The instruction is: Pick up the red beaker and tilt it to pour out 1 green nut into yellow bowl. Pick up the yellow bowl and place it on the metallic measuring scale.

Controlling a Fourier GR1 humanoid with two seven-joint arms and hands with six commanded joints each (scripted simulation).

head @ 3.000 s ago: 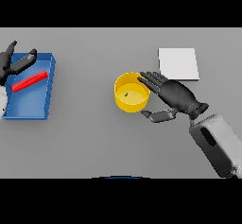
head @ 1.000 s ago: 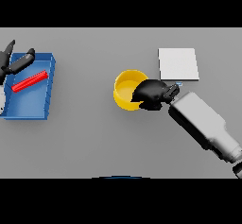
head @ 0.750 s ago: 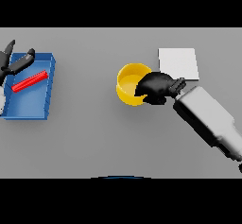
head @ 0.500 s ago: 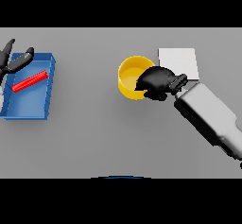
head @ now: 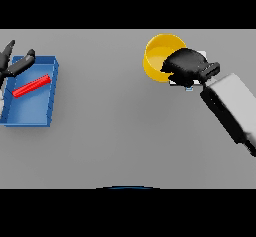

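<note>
The right robot hand has its dark fingers curled over the near-right rim of the round yellow bowl, gripping it, with the white and grey forearm running back toward the lower right. The bowl looks tipped, its open mouth turned partly toward the view, and it appears to be held above the grey desk rather than resting on it, though how high cannot be read. Just under and behind the hand, only slivers of the pale, flat metallic measuring scale show at the hand's lower edge and beside the wrist; most of it is hidden by the hand and bowl. No green nut can be made out inside the bowl from here. Judging by this, the step in hand is the second one: carrying the bowl to the scale. The next move calls for levelling the bowl, centring it over the scale plate, lowering it until the base sits flat, and only then loosening the fingers; letting go while it is tipped could roll it off the plate. Far across the desk, the left robot hand shows at the upper corner of the rectangular blue tray, fingers spread and holding nothing. Inside that tray lies the slim red beaker, on its side and slanted.
</note>
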